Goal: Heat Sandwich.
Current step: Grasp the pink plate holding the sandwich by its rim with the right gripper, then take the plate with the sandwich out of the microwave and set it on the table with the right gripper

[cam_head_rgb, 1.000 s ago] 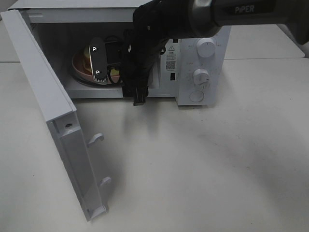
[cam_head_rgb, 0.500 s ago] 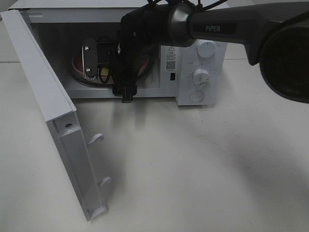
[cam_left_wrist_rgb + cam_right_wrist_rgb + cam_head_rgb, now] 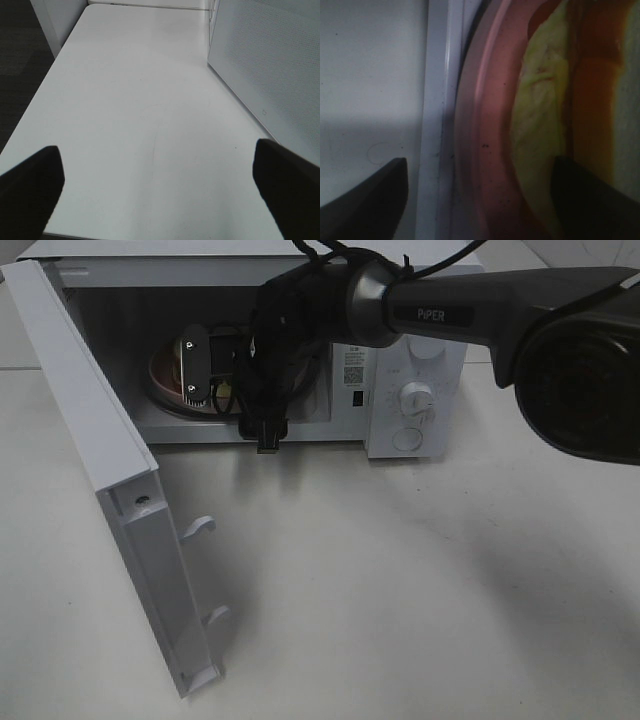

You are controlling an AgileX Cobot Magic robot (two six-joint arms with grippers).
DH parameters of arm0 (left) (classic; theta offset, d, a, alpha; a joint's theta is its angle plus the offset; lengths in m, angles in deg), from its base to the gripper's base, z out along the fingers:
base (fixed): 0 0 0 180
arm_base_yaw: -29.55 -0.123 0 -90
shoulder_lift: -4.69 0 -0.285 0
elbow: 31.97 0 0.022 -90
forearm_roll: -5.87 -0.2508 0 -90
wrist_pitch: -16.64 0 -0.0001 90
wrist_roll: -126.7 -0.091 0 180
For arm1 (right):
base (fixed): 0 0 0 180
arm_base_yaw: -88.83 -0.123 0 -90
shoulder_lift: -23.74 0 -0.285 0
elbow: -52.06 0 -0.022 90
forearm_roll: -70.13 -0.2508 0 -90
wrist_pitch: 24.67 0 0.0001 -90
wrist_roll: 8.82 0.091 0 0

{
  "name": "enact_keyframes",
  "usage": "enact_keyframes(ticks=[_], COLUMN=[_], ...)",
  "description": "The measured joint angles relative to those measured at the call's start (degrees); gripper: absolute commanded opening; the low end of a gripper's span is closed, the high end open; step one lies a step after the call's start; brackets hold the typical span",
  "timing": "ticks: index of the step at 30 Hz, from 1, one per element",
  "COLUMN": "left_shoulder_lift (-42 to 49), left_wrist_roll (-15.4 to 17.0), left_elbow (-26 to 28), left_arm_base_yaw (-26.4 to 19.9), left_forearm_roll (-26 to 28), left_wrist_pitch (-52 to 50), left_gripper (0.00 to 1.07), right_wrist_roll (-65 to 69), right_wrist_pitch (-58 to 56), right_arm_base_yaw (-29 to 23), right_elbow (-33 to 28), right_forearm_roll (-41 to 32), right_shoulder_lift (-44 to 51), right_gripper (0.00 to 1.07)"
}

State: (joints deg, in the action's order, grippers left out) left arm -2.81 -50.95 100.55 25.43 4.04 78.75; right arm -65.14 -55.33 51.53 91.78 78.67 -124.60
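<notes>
The word "PiPER" stands in pale letters on the dark forearm tube of the right arm, which reaches across the upper front of the microwave. Just left of the microwave's dials, a small sticker bears a QR-like square; its print is too small to read.

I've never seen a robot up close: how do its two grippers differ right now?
The left gripper hangs over the table; the right gripper is inside the microwave. The left gripper has nothing between its jaws; the right gripper's jaws straddle the rim of the pink plate, beside the sandwich. Both stand open.
</notes>
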Motion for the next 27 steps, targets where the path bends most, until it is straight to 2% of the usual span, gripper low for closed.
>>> enact_keyframes(ticks=[2, 3, 5, 6, 7, 8, 9, 27], left_shoulder_lift=[0.0, 0.0, 0.0, 0.0, 0.0, 0.0, 0.0, 0.0], left_wrist_roll=[0.0, 0.0, 0.0, 0.0, 0.0, 0.0, 0.0, 0.0], left_elbow=[0.0, 0.0, 0.0, 0.0, 0.0, 0.0, 0.0, 0.0], left_arm_base_yaw=[0.0, 0.0, 0.0, 0.0, 0.0, 0.0, 0.0, 0.0], left_forearm_roll=[-0.34, -0.34, -0.63, -0.97, -1.03, -1.03, -1.03, -1.09], left_wrist_pitch=[0.0, 0.0, 0.0, 0.0, 0.0, 0.0, 0.0, 0.0], left_gripper=[0.98, 0.98, 0.98, 0.98, 0.98, 0.98, 0.98, 0.98], right_wrist_roll=[0.0, 0.0, 0.0, 0.06, 0.17, 0.17, 0.34, 1.26], right_wrist_pitch=[0.0, 0.0, -0.06, -0.29, -1.09, -1.09, -1.38, -1.26], right_arm_base_yaw=[0.0, 0.0, 0.0, 0.0, 0.0, 0.0, 0.0, -0.4], right_elbow=[0.0, 0.0, 0.0, 0.0, 0.0, 0.0, 0.0, 0.4], right_forearm_roll=[-0.23, -0.23, -0.46, -0.57, -0.92, -0.92, -0.97, -0.52], right_shoulder_lift=[-0.29, -0.29, -0.29, -0.29, -0.29, -0.29, -0.29, 0.06], right_gripper=[0.56, 0.56, 0.4, 0.19, 0.09, 0.09, 0.0, 0.0])
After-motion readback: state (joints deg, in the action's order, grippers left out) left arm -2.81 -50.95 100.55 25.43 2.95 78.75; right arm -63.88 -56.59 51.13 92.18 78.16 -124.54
